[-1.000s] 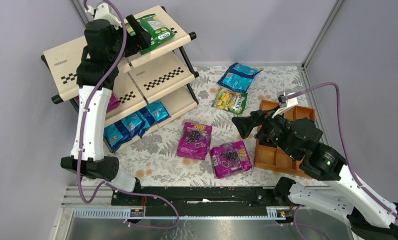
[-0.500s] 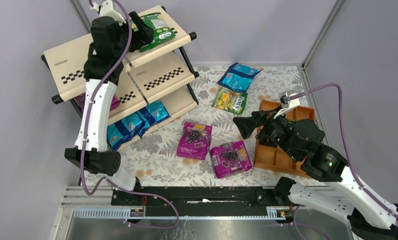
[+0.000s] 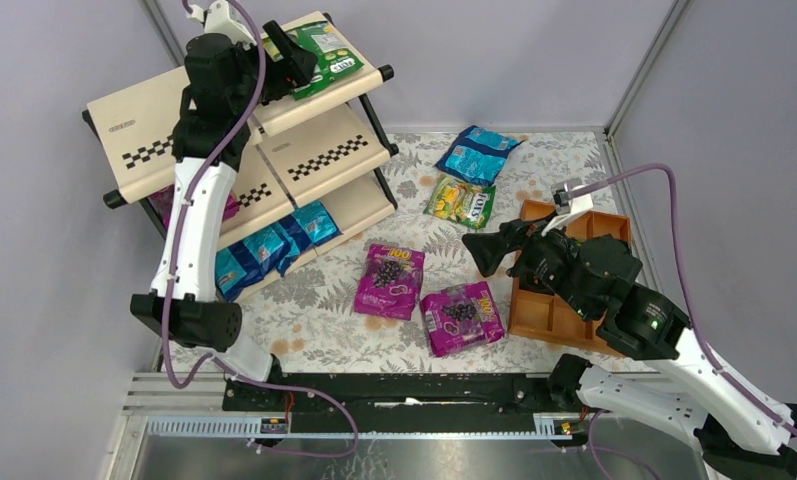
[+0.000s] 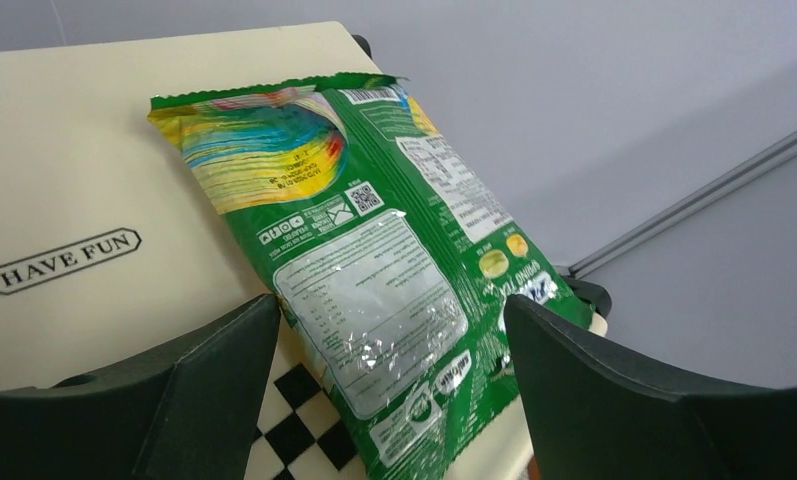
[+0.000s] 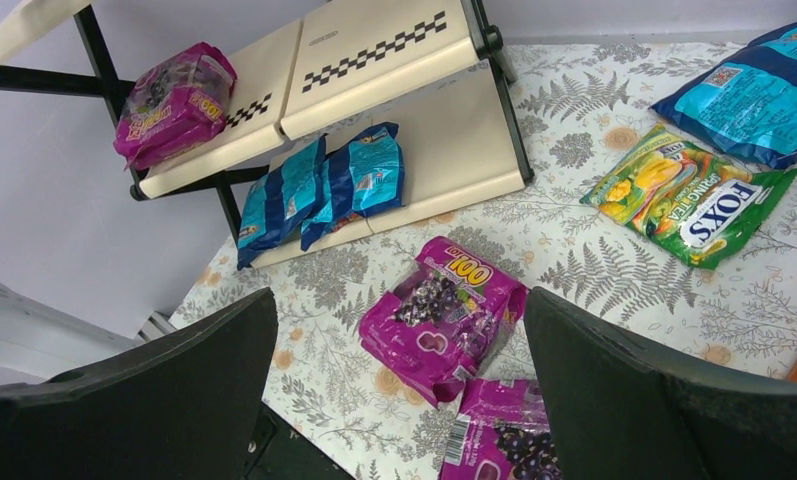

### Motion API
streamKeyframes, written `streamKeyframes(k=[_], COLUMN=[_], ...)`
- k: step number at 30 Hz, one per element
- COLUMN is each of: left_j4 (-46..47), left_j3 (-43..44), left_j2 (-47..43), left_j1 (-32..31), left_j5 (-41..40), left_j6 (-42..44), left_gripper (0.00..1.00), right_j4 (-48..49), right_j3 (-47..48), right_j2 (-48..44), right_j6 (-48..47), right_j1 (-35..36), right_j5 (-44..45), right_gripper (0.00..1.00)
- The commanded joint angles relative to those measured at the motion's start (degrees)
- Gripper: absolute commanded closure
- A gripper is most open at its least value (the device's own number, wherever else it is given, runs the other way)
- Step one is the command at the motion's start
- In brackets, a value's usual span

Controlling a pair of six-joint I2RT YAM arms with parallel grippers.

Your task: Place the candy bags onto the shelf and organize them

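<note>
Candy bags partly shelved, partly loose on the floral table (image 3: 314, 310); both grippers hold nothing.

Nearest, the right gripper (image 3: 482, 250) hangs over the table beside the orange-brown tray (image 3: 549, 310), fingers spread wide and empty; below and left of it two magenta bags (image 3: 389, 281) (image 3: 462, 317) lie just beside each other; farther back lie a green-yellow FOX'S bag (image 3: 461, 201) and a blue bag (image 3: 478, 153), edges close; at the far left stands the shelf (image 3: 124, 125), blue bags (image 3: 272, 245) overlapping on its lowest board, one magenta bag (image 5: 174, 100) on the middle board; on the top board a green bag (image 4: 374, 270) lies flat, back face up, between the left gripper's (image 3: 292, 60) parted fingers, which do not pinch it.
</note>
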Motion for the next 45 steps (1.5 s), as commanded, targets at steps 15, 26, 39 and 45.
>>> streamKeyframes(k=[15, 26, 39, 45], left_j4=[3.46, 36.76, 26.66, 20.08], left_j3=[-9.09, -46.99, -70.91, -72.22], left_j2=[-17.63, -36.17, -47.86, -50.0], left_j1=[-0.42, -8.15, -19.9, -22.66], left_j5=[6.23, 36.37, 24.76, 18.48], left_j6=[2.36, -7.17, 7.62, 13.76], left_gripper=[0.01, 0.01, 0.01, 0.01], right_j4=[0.61, -0.24, 9.18, 11.13], right_j3=[-1.72, -9.07, -9.84, -3.84], right_j2=[2.14, 9.65, 31.29, 43.47], right_j6=[-0.81, -1.84, 4.02, 8.5], right_j1=[-0.21, -0.22, -21.32, -32.65], right_j5=[2.61, 10.41, -10.14, -24.97], right_gripper=[0.0, 0.0, 0.0, 0.0])
